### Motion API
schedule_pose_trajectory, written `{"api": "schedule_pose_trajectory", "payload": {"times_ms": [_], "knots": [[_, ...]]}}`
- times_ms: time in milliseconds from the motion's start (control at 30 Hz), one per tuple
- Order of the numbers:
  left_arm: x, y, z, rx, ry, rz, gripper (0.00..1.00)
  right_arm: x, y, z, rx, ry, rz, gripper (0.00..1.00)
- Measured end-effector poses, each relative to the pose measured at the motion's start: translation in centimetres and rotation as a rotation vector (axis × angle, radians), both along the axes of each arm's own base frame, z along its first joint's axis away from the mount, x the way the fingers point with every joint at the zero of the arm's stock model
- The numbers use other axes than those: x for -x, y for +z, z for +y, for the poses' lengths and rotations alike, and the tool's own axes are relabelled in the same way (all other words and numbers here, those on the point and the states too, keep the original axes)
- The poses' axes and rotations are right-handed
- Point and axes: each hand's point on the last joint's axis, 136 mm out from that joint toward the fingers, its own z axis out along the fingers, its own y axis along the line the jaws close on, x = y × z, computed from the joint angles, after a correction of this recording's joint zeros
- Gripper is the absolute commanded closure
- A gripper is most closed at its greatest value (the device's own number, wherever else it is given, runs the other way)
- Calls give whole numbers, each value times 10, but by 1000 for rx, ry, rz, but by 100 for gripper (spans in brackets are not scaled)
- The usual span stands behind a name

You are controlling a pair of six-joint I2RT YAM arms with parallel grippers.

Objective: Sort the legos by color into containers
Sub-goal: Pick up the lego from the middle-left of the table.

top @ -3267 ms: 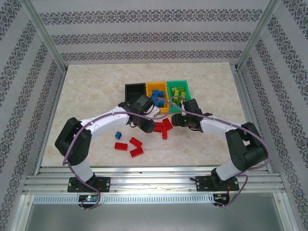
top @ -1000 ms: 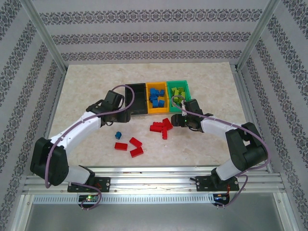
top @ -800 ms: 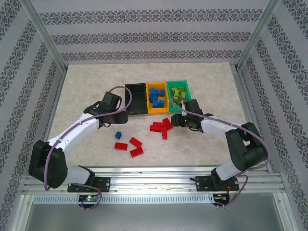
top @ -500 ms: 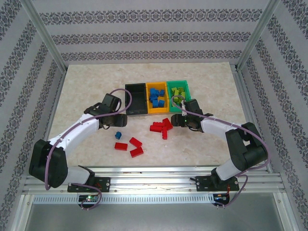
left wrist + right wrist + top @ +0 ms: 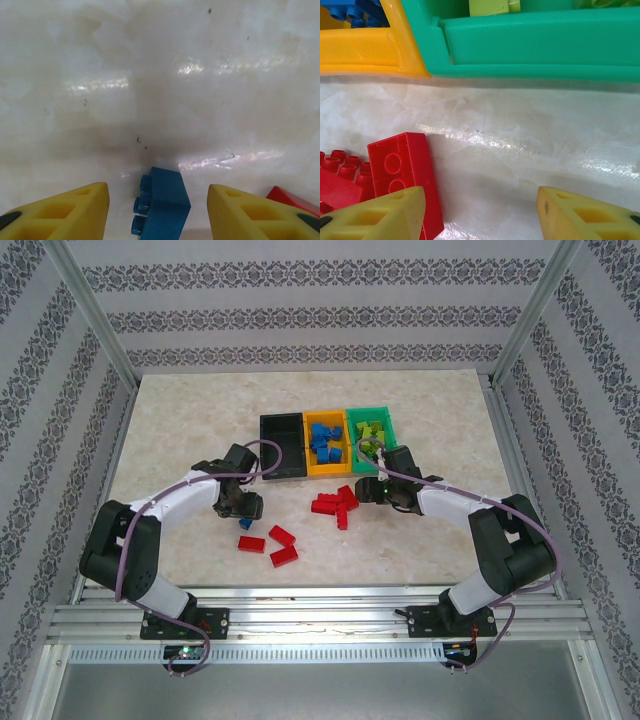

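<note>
Quick head count from my end: three bins side by side on the table (image 5: 180, 420), a black bin (image 5: 282, 432), an orange-yellow bin (image 5: 312, 468) and a green bin (image 5: 390, 425). There's a heap of blue bricks (image 5: 326, 443) in the orange-yellow one and yellow-green bricks (image 5: 370, 429) in the green one, both too jumbled for me to count. One loose blue brick (image 5: 161, 207) lies on the table, studs pointing sideways, right between my left fingers (image 5: 70, 212). They're spread with a gap on each side, not touching it. Three single red bricks (image 5: 282, 536) lie near it. A pile of red bricks (image 5: 336, 503), maybe four, sits in front of the orange-yellow bin. My right fingers (image 5: 590, 215) are spread wide, pinching nothing, just in front of the green bin with one red brick (image 5: 402, 165) from the pile against one finger.
</note>
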Motion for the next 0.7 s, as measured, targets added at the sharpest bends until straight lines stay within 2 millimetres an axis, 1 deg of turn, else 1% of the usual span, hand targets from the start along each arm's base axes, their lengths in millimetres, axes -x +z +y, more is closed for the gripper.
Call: {"api": "schedule_pose_trajectory", "payload": {"times_ms": [100,200,267,333,400,567,700], "knots": [[4,-6,-1,4,0,26,49,0,0,0,0,0,0,38],[7,-12,0,-3,4,47,63,0,0,0,0,0,0,38],[10,-15,1,-4,12,59,68,0,0,0,0,0,0,38],[11,-16,1,-3,15,63,70,0,0,0,0,0,0,39],[11,-16,1,-1,15,63,74,0,0,0,0,0,0,39],[9,-13,-3,20,13,60,75,0,0,0,0,0,0,38],[-6,2,-16,72,5,23,75,0,0,0,-1,0,0,38]]}}
